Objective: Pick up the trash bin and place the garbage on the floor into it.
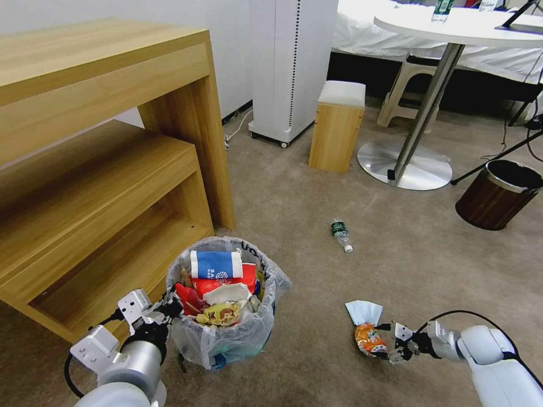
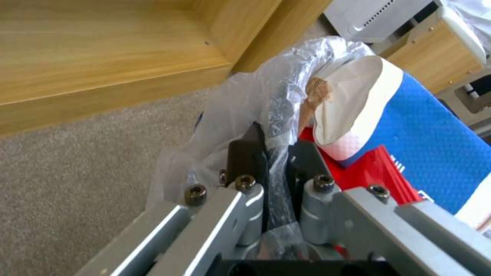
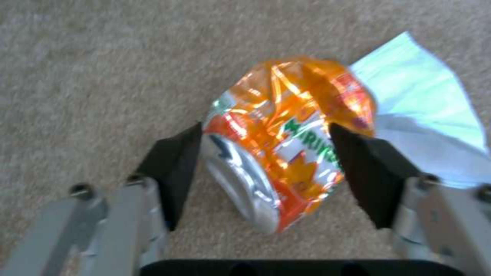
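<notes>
Looking like hotel room or bedroom mock-up. Beige carpet floor (image 1: 317, 203) running wall to wall. Bed with white sheets (image 1: 362, 28) sitting along back wall. Round white worktop (image 1: 458, 25) standing on chrome pedestal base, bottle resting on it. Light wooden shelf unit (image 1: 96, 141) lining one side. White tower appliance (image 1: 291, 62) standing on castors, small wooden stool (image 1: 336, 124) beside it. Dark wood-look bin (image 1: 498, 195) sitting near cables and stand legs.
</notes>
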Available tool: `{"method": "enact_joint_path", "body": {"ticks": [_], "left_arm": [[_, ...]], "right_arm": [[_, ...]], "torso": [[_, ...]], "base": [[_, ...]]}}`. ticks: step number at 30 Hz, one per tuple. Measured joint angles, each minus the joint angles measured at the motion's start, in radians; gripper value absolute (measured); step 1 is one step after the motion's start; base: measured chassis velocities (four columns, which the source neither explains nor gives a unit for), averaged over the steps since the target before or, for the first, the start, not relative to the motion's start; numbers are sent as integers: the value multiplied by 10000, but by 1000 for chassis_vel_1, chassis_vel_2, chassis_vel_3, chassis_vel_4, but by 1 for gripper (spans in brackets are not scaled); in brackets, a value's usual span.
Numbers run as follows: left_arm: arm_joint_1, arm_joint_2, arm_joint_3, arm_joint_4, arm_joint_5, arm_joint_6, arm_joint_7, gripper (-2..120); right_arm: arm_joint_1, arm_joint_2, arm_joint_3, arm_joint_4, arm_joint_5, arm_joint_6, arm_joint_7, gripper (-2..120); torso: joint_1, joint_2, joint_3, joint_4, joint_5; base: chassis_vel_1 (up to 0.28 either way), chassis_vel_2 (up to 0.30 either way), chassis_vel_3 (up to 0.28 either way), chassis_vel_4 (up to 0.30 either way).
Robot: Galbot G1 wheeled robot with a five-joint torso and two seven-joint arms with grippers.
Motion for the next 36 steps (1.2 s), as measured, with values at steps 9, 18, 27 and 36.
{"method": "enact_joint_path", "body": {"ticks": [9,18,27,36], "left_arm": [[99,78,18,0,-20,26,-5,3],[215,142,-38,0,-71,19,-6,3],[291,154,-53,0,-87,-45,-2,3],[313,145,10,0,-54,-47,-1,3]], "right_arm": [[-212,65,191,-51,-460,187,-124,40],[-209,117,273,-156,-517,199,146,40],[-218,215,335,-299,-519,198,503,24],[-412,195,386,-255,-282,283,670,7]], "torso": [[-1,0,0,0,0],[-1,0,0,0,0],[-1,1,0,0,0],[-1,1,0,0,5]], "base": [[0,0,0,0],[0,0,0,0],[0,0,0,0],[0,0,0,0]]}}
